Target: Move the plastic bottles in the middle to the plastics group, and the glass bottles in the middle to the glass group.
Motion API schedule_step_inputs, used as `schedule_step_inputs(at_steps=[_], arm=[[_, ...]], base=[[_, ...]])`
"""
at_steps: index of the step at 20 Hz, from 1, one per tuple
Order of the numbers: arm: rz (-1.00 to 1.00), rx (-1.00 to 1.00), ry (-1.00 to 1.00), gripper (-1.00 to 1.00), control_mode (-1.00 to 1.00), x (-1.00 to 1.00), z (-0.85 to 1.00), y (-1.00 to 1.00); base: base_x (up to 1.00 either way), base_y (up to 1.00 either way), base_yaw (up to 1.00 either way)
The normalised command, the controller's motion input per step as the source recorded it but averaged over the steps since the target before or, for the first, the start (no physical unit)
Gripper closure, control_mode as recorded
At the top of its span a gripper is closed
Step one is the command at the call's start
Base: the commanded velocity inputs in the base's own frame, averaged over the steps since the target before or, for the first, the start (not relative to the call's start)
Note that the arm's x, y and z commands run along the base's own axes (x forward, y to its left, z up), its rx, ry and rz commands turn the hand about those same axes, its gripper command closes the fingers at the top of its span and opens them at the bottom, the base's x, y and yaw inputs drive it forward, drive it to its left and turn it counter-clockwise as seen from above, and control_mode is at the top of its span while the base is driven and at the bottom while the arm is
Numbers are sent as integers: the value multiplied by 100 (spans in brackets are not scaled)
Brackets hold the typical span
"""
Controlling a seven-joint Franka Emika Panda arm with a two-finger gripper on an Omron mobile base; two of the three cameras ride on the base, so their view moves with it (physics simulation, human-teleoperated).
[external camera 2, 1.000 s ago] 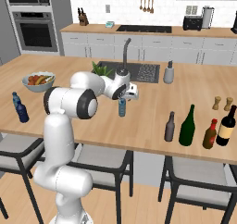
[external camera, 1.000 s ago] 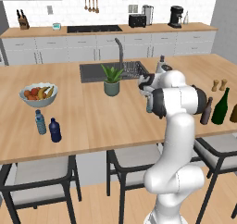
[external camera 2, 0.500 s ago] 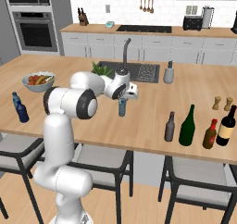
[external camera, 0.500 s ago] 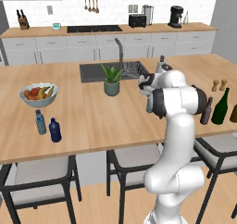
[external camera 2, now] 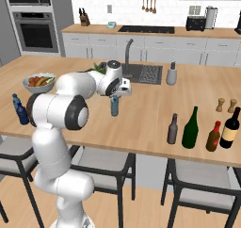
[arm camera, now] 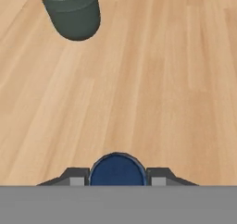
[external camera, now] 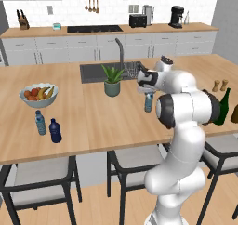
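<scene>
- Left base view: gripper (external camera: 148, 93) sits over the water bottle (external camera: 148, 102) mid-counter; plastics group (external camera: 48, 127) lies at 9 o'clock, so I plan a long leftward carry.
- Right base view: water bottle (external camera 2: 114, 105) hangs under the hand, apparently lifted; I'd keep it upright.
- Hand view: fingers (arm camera: 76, 176) flank the blue cap, pinching it; plant pot (arm camera: 71, 10) at 11 o'clock, steer clear.

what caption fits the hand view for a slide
Looking down past the gripper, its fingers either side of a water bottle's blue cap above the wooden counter, a grey plant pot beyond.
</scene>
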Motion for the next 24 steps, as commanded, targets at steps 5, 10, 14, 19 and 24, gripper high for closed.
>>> schedule_step_inputs(at_steps=[5,10,14,19,24], arm=[[27,-11,0,100,-100,-45,24,100],[35,-3,0,100,-100,-20,0,100],[40,-7,0,100,-100,-5,0,100],[42,-3,0,100,-100,-1,2,100],[46,1,0,100,-100,-1,2,84]], base=[[0,0,0],[0,0,0],[0,0,0],[0,0,0],[0,0,0]])
